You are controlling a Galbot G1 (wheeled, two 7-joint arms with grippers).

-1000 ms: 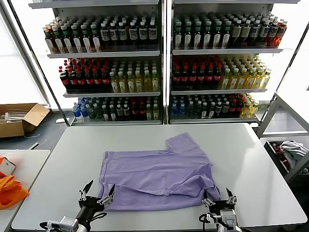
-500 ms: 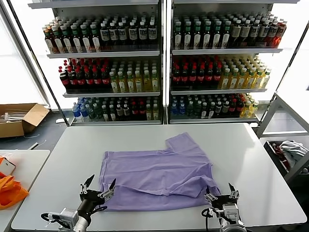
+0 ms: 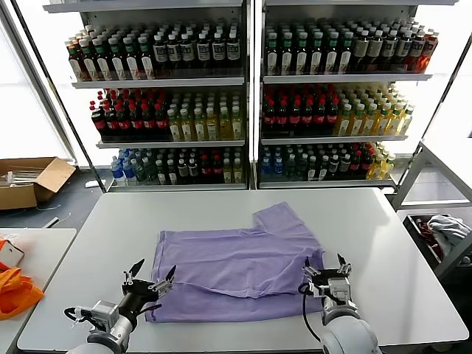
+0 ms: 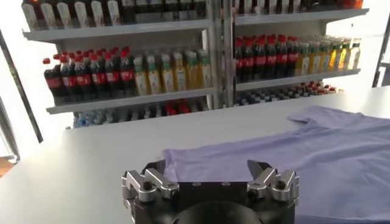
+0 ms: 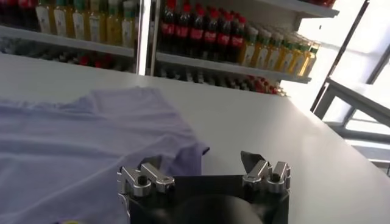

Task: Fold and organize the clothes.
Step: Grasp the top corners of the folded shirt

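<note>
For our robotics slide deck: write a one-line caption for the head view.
Lavender T-shirt on white table, open left gripper and right gripper at its near corners.

Left pincer [image 3: 151, 280] and right pincer [image 3: 324, 267] low and forward, both with fingers spread wide.

Head camera looks forward and down over the white table [image 3: 383, 243] toward bottle shelves [image 3: 251, 96] behind it. Both wrist cameras sit low, close above the table, facing those shelves — all views share the lavender T-shirt [image 3: 236, 269].
</note>
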